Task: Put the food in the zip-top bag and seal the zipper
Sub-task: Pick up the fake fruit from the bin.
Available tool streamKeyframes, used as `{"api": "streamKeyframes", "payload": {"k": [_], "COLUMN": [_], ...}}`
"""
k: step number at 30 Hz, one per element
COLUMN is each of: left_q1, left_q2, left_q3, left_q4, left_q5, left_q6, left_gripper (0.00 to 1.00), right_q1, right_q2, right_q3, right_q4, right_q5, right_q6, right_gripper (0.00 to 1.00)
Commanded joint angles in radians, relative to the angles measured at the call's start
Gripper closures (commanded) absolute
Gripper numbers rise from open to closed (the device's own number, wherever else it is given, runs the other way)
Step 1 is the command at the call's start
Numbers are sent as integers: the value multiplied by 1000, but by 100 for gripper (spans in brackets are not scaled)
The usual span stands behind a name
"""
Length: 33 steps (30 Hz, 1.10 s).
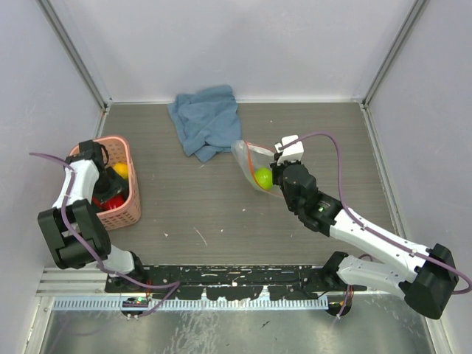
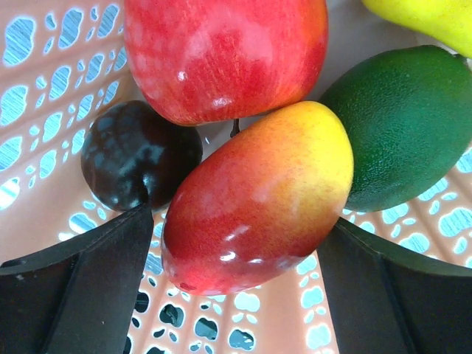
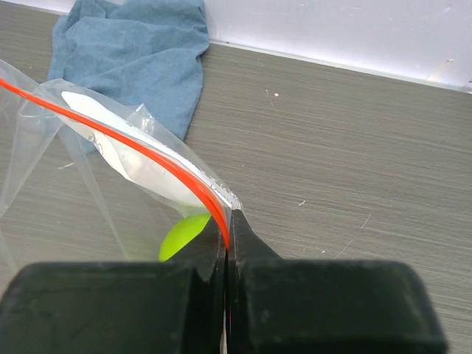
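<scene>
Inside the pink basket at the left lies the food: a red-yellow mango, a red apple, a dark plum, a green fruit and a yellow one. My left gripper is down in the basket, open, one finger on each side of the mango. The clear zip-top bag sits mid-table with a lime-green fruit inside. My right gripper is shut on the bag's edge, pinching the red-orange zipper and holding that edge up.
A crumpled blue cloth lies at the back of the table, just behind the bag. The basket stands near the left wall. White walls close in the table at the back and on both sides.
</scene>
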Motion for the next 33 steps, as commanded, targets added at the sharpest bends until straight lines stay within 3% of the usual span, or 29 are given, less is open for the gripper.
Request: {"api": "streamKeyframes", "payload": {"k": [1, 7, 18, 22, 33], "left_q1": [2, 2, 2, 2, 2], "left_q2": [-79, -160, -295, -290, -79], "left_q3": [-4, -1, -37, -72, -60], "left_q4": [46, 54, 107, 135, 109], "left_q5": [4, 13, 34, 44, 121], "left_q6": [8, 6, 0, -3, 18], "left_gripper": [14, 34, 46, 43, 26], "right_q1": [-2, -2, -2, -1, -2], "right_q2": [-16, -22, 11, 21, 15], "right_q3": [4, 11, 44, 54, 39], "right_q4": [43, 33, -2, -10, -2], "right_q5": [5, 15, 14, 15, 17], "right_q6": [12, 8, 9, 9, 12], "right_gripper": [99, 99, 99, 99, 99]}}
